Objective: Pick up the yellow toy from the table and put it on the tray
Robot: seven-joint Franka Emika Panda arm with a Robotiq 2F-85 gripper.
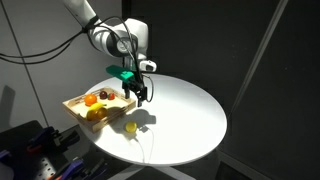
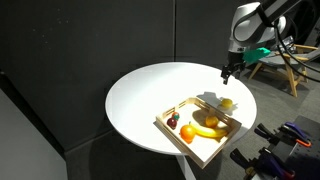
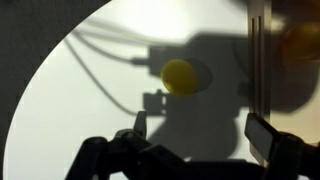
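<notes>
Yellow toy [image 1: 130, 127] beside tray [image 1: 70, 106] (outside it)

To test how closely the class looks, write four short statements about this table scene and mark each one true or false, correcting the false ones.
1. The yellow toy lies on the table, outside the tray. True.
2. The hand is gripping the yellow toy. False: in the wrist view its jaws stand open and empty, and the toy lies on the table apart from them.
3. The tray holds an orange round toy and a banana-like toy. True.
4. The table top is square. False: in both exterior views it is round and white.
</notes>
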